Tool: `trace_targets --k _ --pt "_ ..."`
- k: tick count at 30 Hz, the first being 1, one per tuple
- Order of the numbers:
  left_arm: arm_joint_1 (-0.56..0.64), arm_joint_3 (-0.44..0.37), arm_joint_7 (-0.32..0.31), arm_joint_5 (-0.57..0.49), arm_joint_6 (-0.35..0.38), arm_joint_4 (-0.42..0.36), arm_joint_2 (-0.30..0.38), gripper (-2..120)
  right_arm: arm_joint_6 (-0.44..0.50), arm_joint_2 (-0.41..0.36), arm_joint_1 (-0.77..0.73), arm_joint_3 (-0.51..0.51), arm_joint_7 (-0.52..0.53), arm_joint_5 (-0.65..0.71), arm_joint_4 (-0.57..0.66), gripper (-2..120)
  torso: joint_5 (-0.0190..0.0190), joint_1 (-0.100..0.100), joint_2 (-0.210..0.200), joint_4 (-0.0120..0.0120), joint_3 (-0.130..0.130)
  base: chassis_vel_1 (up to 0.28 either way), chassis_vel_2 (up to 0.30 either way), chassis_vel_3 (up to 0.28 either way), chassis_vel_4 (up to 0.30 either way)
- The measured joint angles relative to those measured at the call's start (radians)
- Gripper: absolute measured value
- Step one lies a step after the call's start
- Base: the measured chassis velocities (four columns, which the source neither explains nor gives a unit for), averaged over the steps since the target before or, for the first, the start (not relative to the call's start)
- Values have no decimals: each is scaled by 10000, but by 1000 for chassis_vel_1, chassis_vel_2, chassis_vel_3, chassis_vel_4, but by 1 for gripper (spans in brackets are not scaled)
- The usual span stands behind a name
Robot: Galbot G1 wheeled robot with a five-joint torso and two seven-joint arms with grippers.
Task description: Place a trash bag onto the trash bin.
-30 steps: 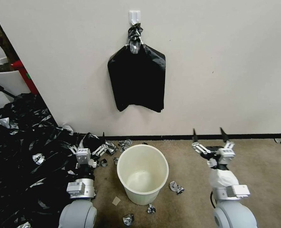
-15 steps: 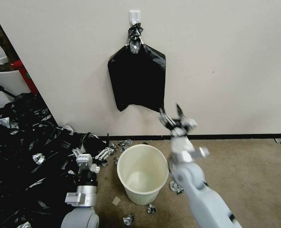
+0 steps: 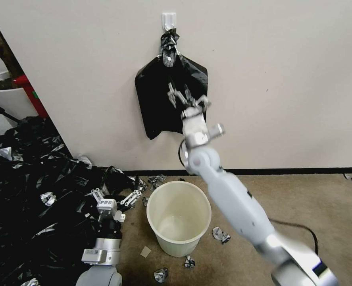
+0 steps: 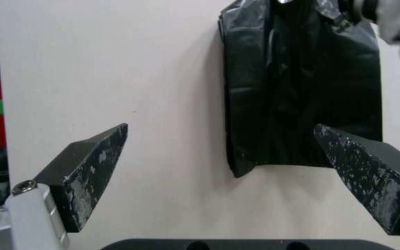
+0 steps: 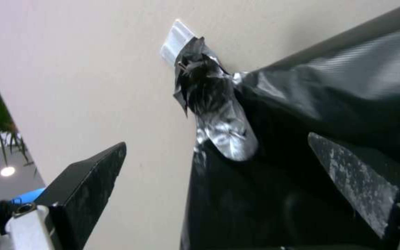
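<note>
The cream-white trash bin (image 3: 150, 206) stands upright on the carpet by the wall. The trash bag is in view. Above the bin, a flat black stack of plastic (image 3: 160, 107) hangs by its knotted top from a white hook (image 3: 168, 20). My right gripper (image 3: 179, 92) is raised in front of that stack's upper middle, open. The right wrist view has the knot (image 5: 209, 93) and the stack (image 5: 302, 104) between the spread fingers of the right gripper (image 5: 216, 152). My left gripper (image 3: 114, 194) waits open, low and left of the bin; the left wrist view looks past the left gripper (image 4: 218, 152) at the stack (image 4: 302, 86).
A big heap of black bags (image 3: 25, 190) covers the floor at the left. A white planter (image 3: 5, 95) stands behind it. Torn silvery scraps (image 3: 221, 235) lie on the carpet around the bin. Bare carpet stretches to the right.
My right arm rose from low on the right, swung left over the bin and up to the hanging stack. The left gripper rose slightly.
</note>
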Motion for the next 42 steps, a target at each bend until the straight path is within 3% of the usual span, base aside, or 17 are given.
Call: trace_targets --k 11,19,42 --pt "195 -349 -57 109 -4 -295 -208 100 -25 642 969 -13 41 -108 -1456 100 0 0 0 0 0 0 0 0 0" --pt "241 -466 -85 115 -40 -310 -246 100 5 911 1161 131 -185 -164 -1680 98 0 0 0 -1 -1 0 0 0 0" --pt "331 -416 -431 545 -52 -209 -319 100 91 1232 1336 521 -567 -182 -2035 14 0 0 1 0 0 0 0 0 0"
